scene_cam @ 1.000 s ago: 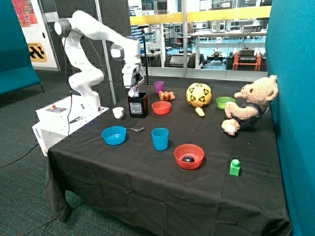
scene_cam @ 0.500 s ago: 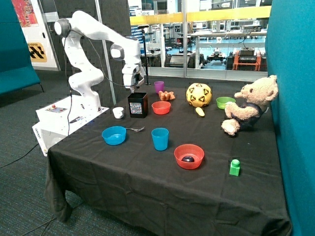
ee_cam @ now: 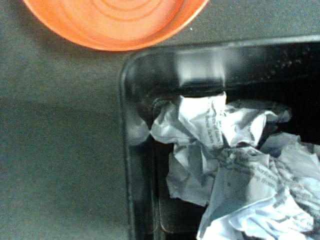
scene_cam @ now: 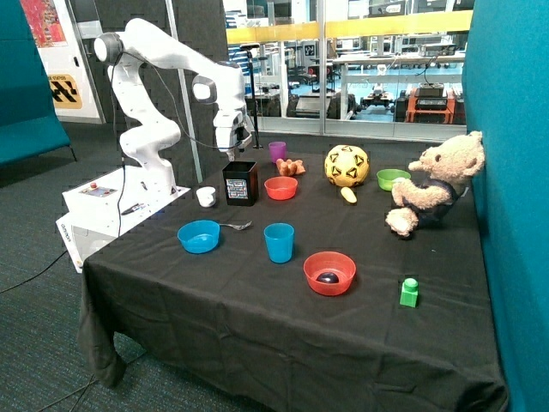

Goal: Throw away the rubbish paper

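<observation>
Jaws: could not be told apart in either view; the gripper [scene_cam: 234,153] hung just above the black bin [scene_cam: 240,183].
Rubbish paper: the rubbish paper [ee_cam: 235,170] lay crumpled inside the bin [ee_cam: 131,165], against one corner, with printed text showing on its folds.
Surface: a black cloth [scene_cam: 257,326] covered the table and draped over its front edge.
Neighbours of the bin: a small white cup [scene_cam: 206,196] on one side, an orange bowl [scene_cam: 280,188] just beside it on the other; the wrist view showed that bowl [ee_cam: 115,20] close to the bin's corner but apart from it.
Room: dark carpet, a teal partition [scene_cam: 510,172] along the table's right side, glass walls behind.
Open room: the front half of the cloth lay bare past the blue bowl [scene_cam: 198,236], blue cup [scene_cam: 279,242] and red bowl [scene_cam: 329,273].
</observation>
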You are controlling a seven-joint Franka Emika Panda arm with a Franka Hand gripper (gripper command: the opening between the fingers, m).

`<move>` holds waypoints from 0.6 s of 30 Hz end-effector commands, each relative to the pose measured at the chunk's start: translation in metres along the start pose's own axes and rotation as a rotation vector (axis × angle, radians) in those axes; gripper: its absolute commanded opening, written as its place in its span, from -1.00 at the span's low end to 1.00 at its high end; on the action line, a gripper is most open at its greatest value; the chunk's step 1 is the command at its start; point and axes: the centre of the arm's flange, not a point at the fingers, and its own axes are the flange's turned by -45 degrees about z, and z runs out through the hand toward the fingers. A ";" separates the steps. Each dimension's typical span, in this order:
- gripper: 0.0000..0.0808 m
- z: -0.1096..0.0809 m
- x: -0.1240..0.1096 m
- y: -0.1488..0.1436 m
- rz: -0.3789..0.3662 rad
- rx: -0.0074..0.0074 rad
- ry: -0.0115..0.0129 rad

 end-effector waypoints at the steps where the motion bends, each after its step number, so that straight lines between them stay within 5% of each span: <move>1: 0.64 -0.016 0.003 -0.002 -0.039 0.0037 -0.0120; 6: 0.22 -0.020 0.004 -0.005 -0.062 0.0038 -0.0120; 11: 0.07 -0.021 0.001 -0.009 -0.081 0.0039 -0.0120; 18: 0.11 -0.021 -0.002 -0.011 -0.093 0.0040 -0.0120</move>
